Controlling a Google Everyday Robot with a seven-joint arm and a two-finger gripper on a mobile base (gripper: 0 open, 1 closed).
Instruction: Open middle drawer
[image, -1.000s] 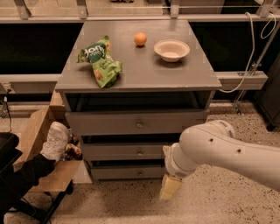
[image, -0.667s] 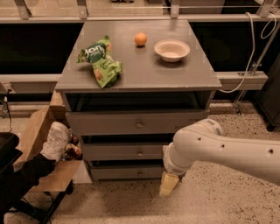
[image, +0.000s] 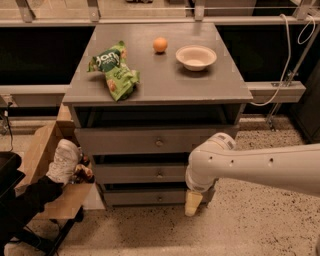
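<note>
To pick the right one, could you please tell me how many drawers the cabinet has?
3: top drawer under the tabletop, middle drawer below it, bottom drawer near the floor, end effector at its right end.

Jaws, perhaps, nearer lowest drawer (image: 135, 197) — leftward

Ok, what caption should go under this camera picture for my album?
The robot's claw hangs low by the bottom drawer, under the shut middle drawer; snack bag, orange and bowl sit on top.

The middle drawer (image: 130, 174), a low grey front with a small round knob (image: 160, 174) at centre, is seen shut; the gripper (image: 192, 203) is held below its right end.
</note>
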